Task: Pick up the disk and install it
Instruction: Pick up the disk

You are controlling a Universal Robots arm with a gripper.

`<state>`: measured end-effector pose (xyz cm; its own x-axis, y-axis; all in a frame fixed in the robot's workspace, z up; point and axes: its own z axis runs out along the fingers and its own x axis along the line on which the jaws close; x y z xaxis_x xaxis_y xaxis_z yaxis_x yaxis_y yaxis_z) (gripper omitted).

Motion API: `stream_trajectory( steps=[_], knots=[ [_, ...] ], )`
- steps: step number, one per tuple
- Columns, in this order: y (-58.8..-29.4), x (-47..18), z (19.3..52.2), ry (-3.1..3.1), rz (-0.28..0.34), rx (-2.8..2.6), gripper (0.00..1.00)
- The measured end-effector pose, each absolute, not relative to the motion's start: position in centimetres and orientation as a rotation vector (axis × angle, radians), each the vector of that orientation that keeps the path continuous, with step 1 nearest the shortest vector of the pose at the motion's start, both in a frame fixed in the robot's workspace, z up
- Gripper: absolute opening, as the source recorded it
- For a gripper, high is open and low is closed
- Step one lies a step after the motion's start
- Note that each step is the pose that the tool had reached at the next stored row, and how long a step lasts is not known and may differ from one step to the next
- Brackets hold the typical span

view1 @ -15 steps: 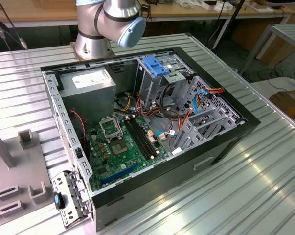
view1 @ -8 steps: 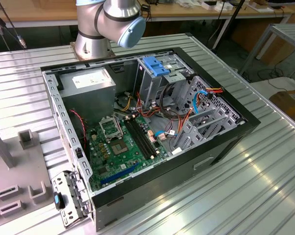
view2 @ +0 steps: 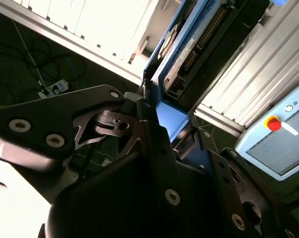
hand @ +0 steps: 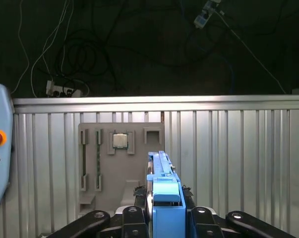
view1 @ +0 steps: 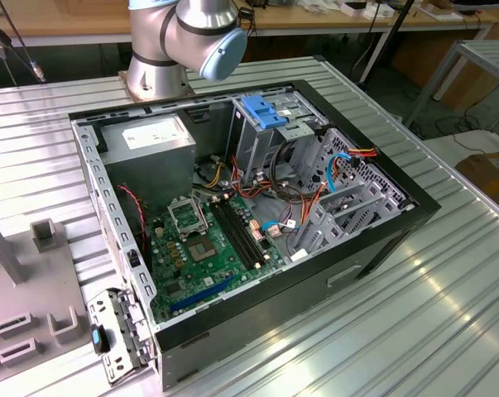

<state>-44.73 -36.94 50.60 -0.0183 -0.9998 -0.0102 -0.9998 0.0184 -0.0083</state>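
Between my fingers [hand: 166, 220] sat the disk [hand: 163, 173], pinched edge-on and held clear above the bench [hand: 238, 158]. I judged that a slack or off-centre pinch might let it tilt and jam on entry.

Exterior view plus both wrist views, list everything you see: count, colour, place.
computer case: one, black, open on the table.
table: one, silver ribbed, under the case.
motherboard: one, green, on the case floor.
power supply: one, grey, case corner nearest the arm.
drive cage: one, metal, blue top, in the case.
fixture tray: one, grey, on the table.
disk: one, blue rails, held in the gripper.
arm: one, silver, mounted on the table.
gripper: one, black, shut on the disk.
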Motion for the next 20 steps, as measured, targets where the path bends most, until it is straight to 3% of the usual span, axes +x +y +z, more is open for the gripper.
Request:
stream_trajectory(
  steps=[20],
  knots=[
    [-36.9, -40.6, 50.6, 2.232, 0.002, -2.192, 0.37]
  ],
)
